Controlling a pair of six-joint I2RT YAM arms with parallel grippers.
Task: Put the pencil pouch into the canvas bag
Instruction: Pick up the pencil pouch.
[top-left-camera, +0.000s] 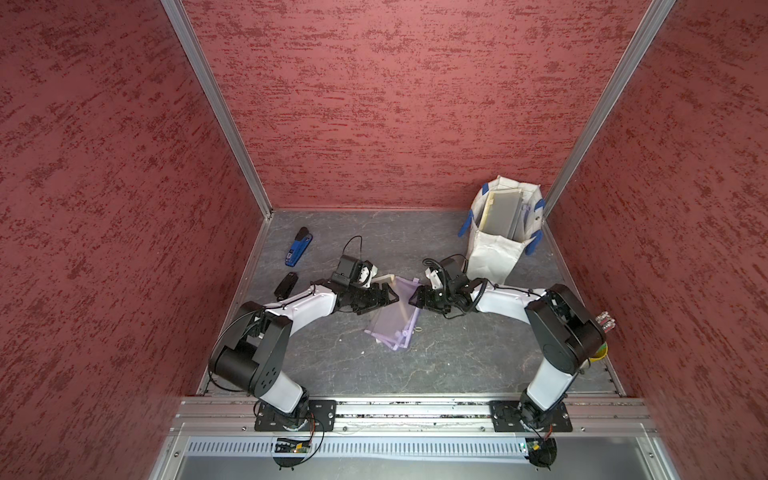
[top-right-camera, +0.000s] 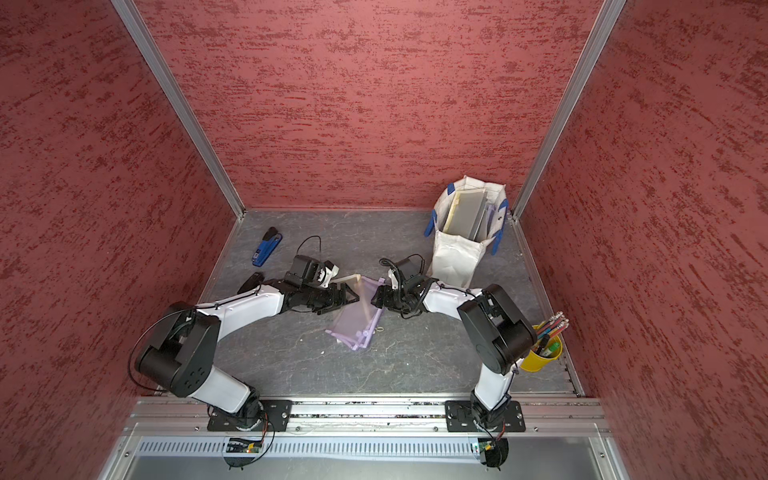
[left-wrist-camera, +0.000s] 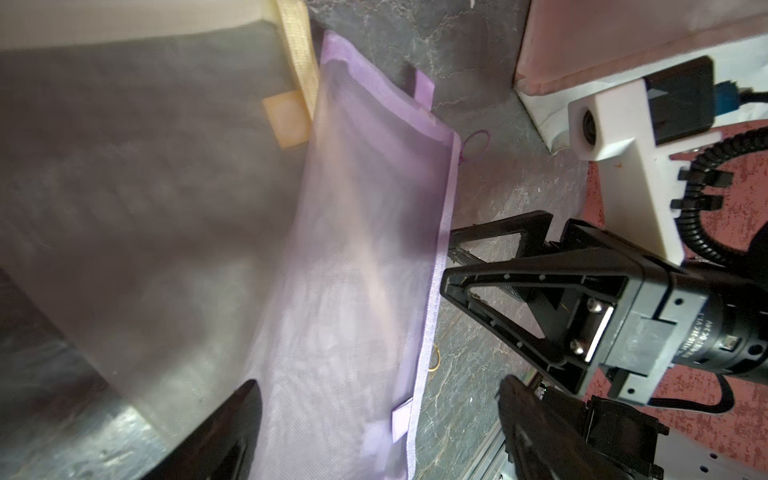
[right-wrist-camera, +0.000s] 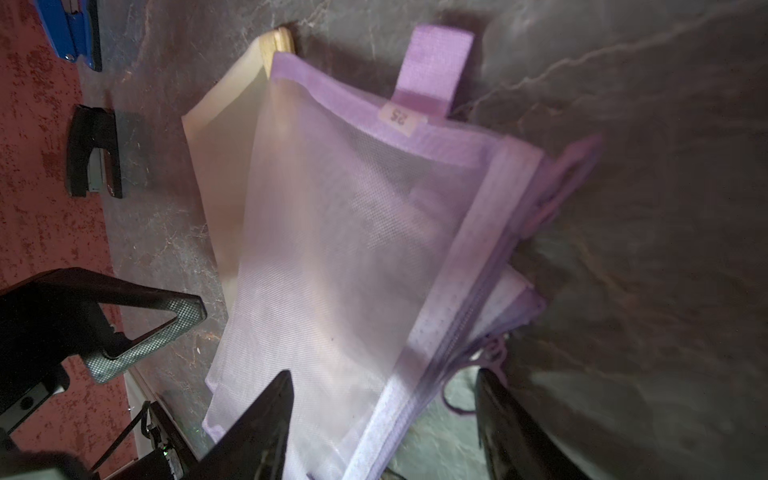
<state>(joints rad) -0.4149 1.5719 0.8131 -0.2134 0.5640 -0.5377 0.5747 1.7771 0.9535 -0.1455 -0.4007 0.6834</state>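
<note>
Left wrist view puts the purple mesh pencil pouch right before us, its trimmed edge running down the middle of the frame. The two fingers of the left tool stand wide apart at the bottom, one on each side of the pouch; we cannot tell whether either touches the mesh. Under the pouch, toward the left of that frame, lies a pale pouch with yellow trim. The right tool sits at the right of that frame, its fingers also apart, tips at the purple edge. In the right wrist view the zipper side of the pouch lies between that tool's spread fingers, and we see more purple layers beneath. In both top views the two arms meet at the centre of the grey counter over the pouch, which looks blurred. The canvas bag stands upright at the upper right of the counter, mouth open, with flat grey sheets inside; the pouch is outside it, to its lower left. At the left lie a blue stapler and a black stapler. In a top view a yellow cup of pencils stands at the right edge.
</note>
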